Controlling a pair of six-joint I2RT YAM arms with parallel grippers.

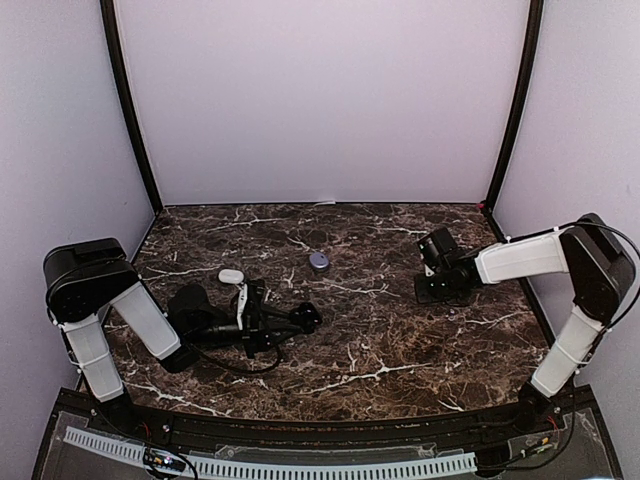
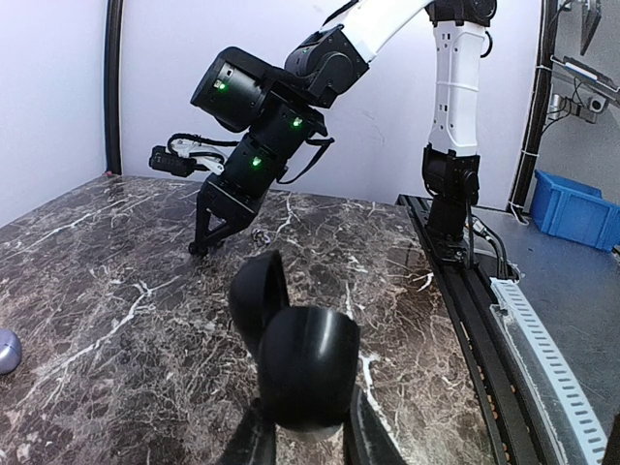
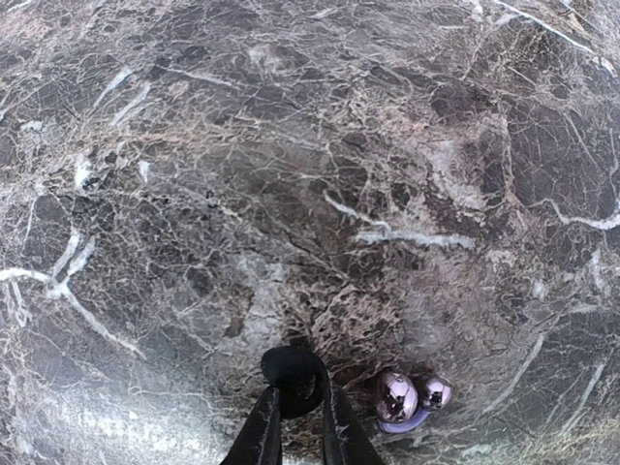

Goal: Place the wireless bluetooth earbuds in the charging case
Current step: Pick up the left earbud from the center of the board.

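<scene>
My left gripper (image 2: 308,438) is shut on a black charging case (image 2: 308,366), holding it low over the marble with its lid (image 2: 256,295) swung open; from above, this case (image 1: 305,318) shows left of centre. At the right, my right gripper (image 3: 297,399) points down at the table and is part open at a tiny black earbud (image 3: 289,370), which sits at the fingertips against the marble. One shiny purple earbud lies just right of those fingers, apart from them. In the top view the right gripper (image 1: 432,291) is far from the black case.
A white case (image 1: 231,275) lies beside the left arm and a purple case (image 1: 319,261) sits at mid-table, also at the left wrist view's edge (image 2: 5,351). Purple walls close the back and sides. A blue bin (image 2: 576,208) stands beyond the table's rail.
</scene>
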